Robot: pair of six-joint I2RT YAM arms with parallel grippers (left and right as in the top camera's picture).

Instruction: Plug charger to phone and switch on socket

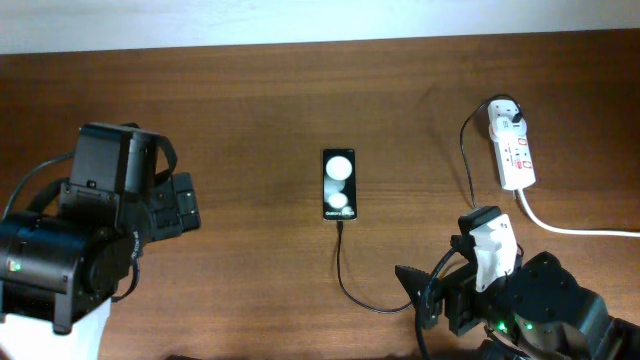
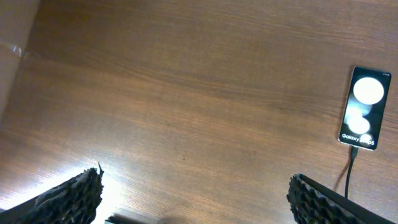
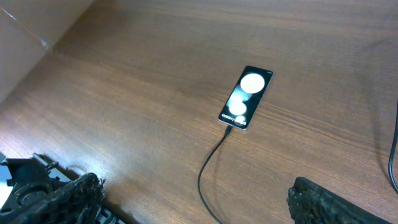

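The black phone (image 1: 339, 184) lies face up at the table's middle, two white rounds on its screen. It also shows in the left wrist view (image 2: 364, 107) and the right wrist view (image 3: 247, 96). The thin black charger cable (image 1: 346, 282) meets the phone's near edge with its tip, loops right, and rises to the white adapter (image 1: 505, 114) sitting in the white power strip (image 1: 516, 152) at the far right. The cable also shows in both wrist views (image 2: 349, 171) (image 3: 208, 165). My left gripper (image 1: 185, 205) (image 2: 196, 193) is open and empty, left of the phone. My right gripper (image 1: 415, 295) (image 3: 199, 193) is open and empty over the cable's loop.
The strip's thick white cord (image 1: 575, 230) runs off the right edge. Small red marks show on the strip's face; the switch position cannot be told. A pale wall or board edges the table's far side (image 1: 300, 20).
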